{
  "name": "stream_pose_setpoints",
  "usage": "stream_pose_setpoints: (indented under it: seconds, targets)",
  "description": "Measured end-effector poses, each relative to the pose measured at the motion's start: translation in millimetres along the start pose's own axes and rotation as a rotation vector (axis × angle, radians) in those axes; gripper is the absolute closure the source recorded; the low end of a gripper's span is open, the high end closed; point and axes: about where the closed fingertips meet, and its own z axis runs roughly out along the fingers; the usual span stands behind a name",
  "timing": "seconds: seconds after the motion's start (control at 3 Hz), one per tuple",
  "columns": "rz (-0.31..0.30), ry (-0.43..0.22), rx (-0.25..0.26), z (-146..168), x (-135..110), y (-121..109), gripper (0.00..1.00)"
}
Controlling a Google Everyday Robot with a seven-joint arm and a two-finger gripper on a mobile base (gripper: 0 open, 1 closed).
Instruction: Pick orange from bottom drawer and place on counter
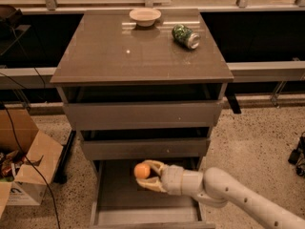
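The orange (141, 170) is a small round fruit held between my gripper's (147, 175) fingers. The gripper is shut on it, raised above the floor of the open bottom drawer (119, 199), just below the middle drawer's front. My pale arm reaches in from the lower right. The counter (119, 51) is the glossy grey-brown top of the cabinet, well above the gripper.
A pale bowl (145, 16) stands at the counter's back middle. A green can (185, 36) lies on its side at the back right. An open cardboard box (24, 168) and cables sit on the speckled floor at the left.
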Motion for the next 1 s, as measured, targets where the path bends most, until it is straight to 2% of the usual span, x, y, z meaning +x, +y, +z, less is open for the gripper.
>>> stream_pose_setpoints:
  seconds: [0.33,0.67,1.0]
  targets:
    - [-0.116,0.053,0.025,-13.2,-70.4,-32.0,1.0]
    - [-0.333,0.121,0.073,-23.7,-203.7,-72.4,1.0]
    - [-0.329,0.119,0.072,-23.2,-202.2,-72.2,1.0]
